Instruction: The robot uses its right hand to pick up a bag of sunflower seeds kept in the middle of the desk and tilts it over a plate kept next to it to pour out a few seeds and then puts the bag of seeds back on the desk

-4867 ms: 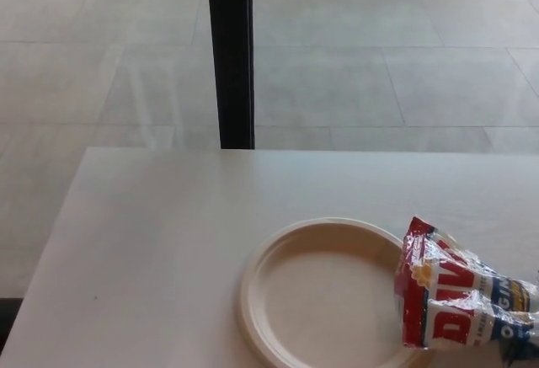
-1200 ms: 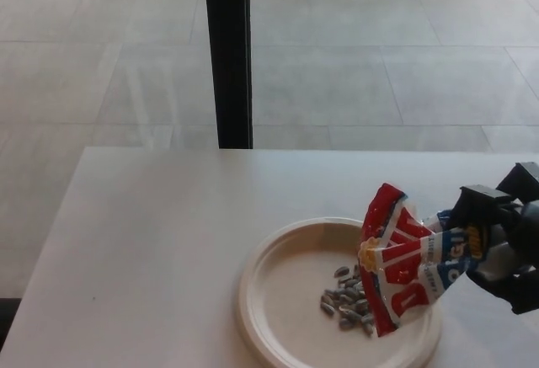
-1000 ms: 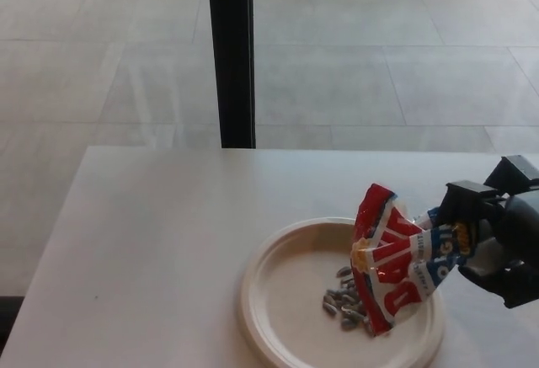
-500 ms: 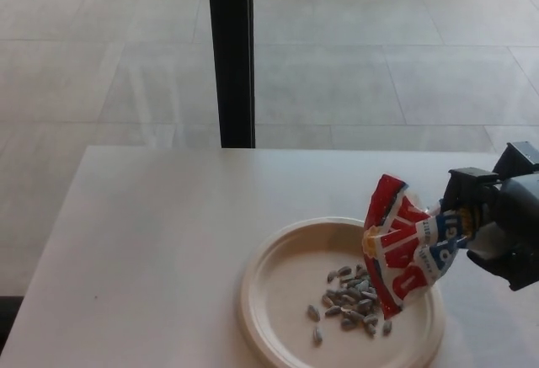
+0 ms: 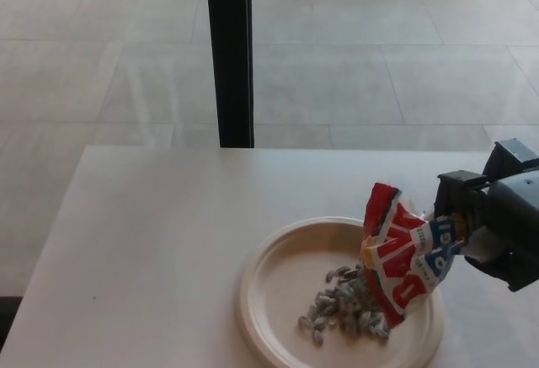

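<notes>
A plate (image 5: 261,301) near the desk's (image 5: 152,242) front edge holds spilled seeds (image 5: 341,311). Above its right side, a crinkly, light, soft seed bag (image 5: 404,254) tilts mouth-down, clasped at its rear end by the right robot hand (image 5: 497,229).

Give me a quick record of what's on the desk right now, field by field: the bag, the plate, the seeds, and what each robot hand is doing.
bag: red, white and blue seed bag, held tilted above the plate, open end down
plate: round cream plate on the desk, right of centre
seeds: pile of seeds on the plate, below the bag's mouth
right hand: right hand shut on the bag's far end
left hand: not in view
background: black post beyond the desk, tiled floor
</notes>
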